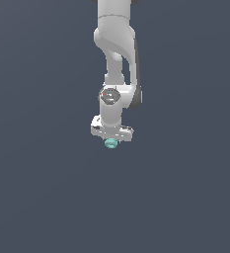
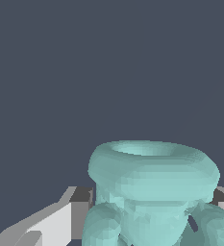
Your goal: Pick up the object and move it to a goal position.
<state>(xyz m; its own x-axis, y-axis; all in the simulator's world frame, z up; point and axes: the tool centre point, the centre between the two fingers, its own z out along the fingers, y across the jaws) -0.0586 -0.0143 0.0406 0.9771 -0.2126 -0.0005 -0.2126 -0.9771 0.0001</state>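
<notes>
Exterior view: 1 white Panda arm (image 1: 115, 54) hangs down over a plain dark grey ground, gripper (image 1: 111, 140) pointing down. The object (image 1: 110, 143), a tiny light-teal knobbly blob, sits right under the gripper's body, between the fingers as far as can be told, far narrower than the gripper is wide. Whether it rests on the ground or hangs clear of it cannot be told; no shadow or contact shows.

Wrist view: object (image 2: 152, 192) fills the lower frame, a flared rim-like top over rounded lobes. A grey-white finger (image 2: 51, 223) shows on 1 side, a sliver of the other on the far side, both close against the blob. Gripper reads as narrowed around the object, likely holding it; actual pad contact is hidden.

Handling, judged: looks light and rigid, smooth render so probably slippery. Lumpy shape gives few flat faces; best hold is across the narrower waist under the flared rim, so the rim resists slipping out. No goal marker visible.
</notes>
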